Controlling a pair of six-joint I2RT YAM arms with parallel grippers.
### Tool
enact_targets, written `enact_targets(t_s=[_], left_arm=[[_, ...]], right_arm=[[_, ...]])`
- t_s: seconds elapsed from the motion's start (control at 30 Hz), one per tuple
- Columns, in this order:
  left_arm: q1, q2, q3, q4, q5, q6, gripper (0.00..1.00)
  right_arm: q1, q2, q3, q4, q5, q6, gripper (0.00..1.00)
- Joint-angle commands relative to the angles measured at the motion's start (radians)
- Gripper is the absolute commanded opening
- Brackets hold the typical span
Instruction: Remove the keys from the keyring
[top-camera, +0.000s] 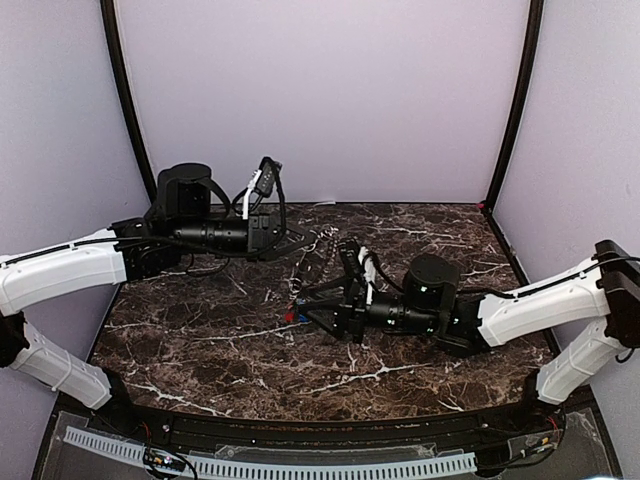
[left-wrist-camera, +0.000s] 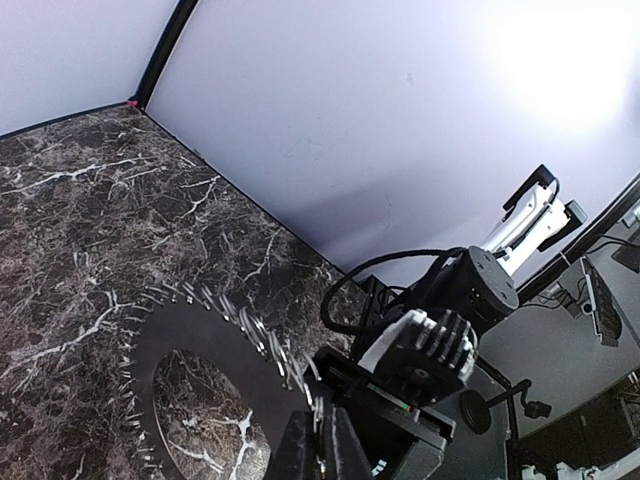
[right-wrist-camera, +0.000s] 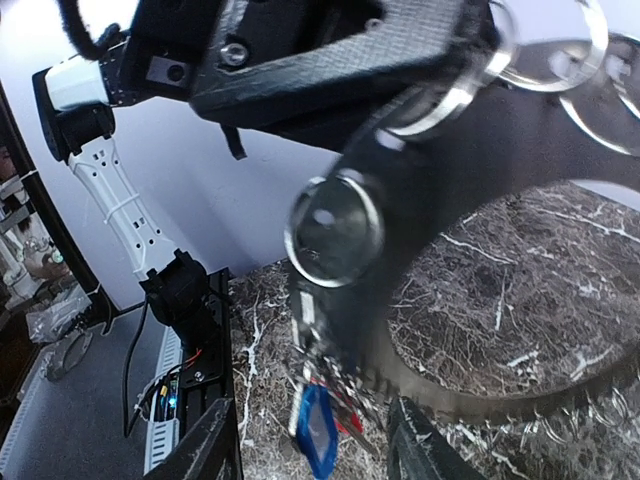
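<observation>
The left wrist view shows the left fingers (left-wrist-camera: 297, 455) pinching the keyring (left-wrist-camera: 190, 330) at its 4 o'clock rim, over the desk (left-wrist-camera: 80, 200). The right wrist and top external views show the keys (right-wrist-camera: 316, 430); they dangle at 6 o'clock between the spread right fingers (right-wrist-camera: 205, 445).

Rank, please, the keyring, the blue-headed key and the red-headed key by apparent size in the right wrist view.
1. keyring, clearly largest.
2. blue-headed key.
3. red-headed key, mostly hidden behind the blue one, so that rank is unsure.

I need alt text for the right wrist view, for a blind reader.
A blue-headed key and a red one hang below the toothed keyring, between the open fingers of the right tool. The left tool holds the ring from above.
</observation>
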Motion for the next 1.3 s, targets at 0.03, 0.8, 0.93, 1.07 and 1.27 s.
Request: enact_targets(t_s=[0.03, 0.8, 0.93, 1.07, 1.27], left_arm=[[-0.002, -0.031, 0.057, 0.054, 0.053, 0.043, 0.0], [-0.002, -0.05, 0.054, 0.08, 0.025, 0.045, 0.0], [-0.002, -0.045, 0.056, 0.085, 0.021, 0.047, 0.0], [-0.002, -0.041, 0.058, 0.082, 0.014, 0.048, 0.0], [-0.002, -0.042, 0.047, 0.083, -0.005, 0.039, 0.0]], right_arm=[[0.054, 0.026, 0.081, -0.024, -0.003, -0.086, 0.49], [0.067, 0.079, 0.055, 0.051, 0.147, -0.061, 0.17], [0.067, 0.086, 0.056, 0.059, 0.162, -0.058, 0.12], [0.068, 0.073, 0.049, 0.075, 0.166, -0.06, 0.11], [0.067, 0.05, 0.04, 0.081, 0.167, -0.076, 0.16]])
